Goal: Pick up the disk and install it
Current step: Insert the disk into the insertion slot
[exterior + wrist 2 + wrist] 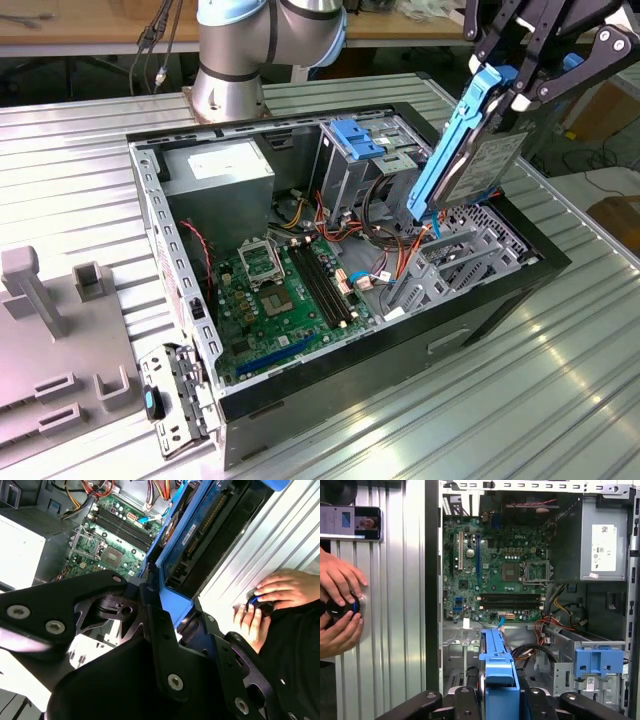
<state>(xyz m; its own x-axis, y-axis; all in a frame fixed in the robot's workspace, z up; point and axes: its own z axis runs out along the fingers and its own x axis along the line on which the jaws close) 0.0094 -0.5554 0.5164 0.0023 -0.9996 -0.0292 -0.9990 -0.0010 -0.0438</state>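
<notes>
Black linkage gripper (512,88), closed on the upper end of the flat grey-metal disk (470,150) in its bright blue plastic carrier rail, holds it tilted above the open black computer case (400,385). Step in hand, as judged: carry to the bay, with pick-up done. Seating would call for squaring the rail with the grey metal drive cage (470,255) inside the case. Orange and red cables (400,250) beside that cage could snag. Deeper in the case lie the green motherboard (280,290) and grey power supply box (220,170). A person's hands (340,582) rest outside the case wall.
</notes>
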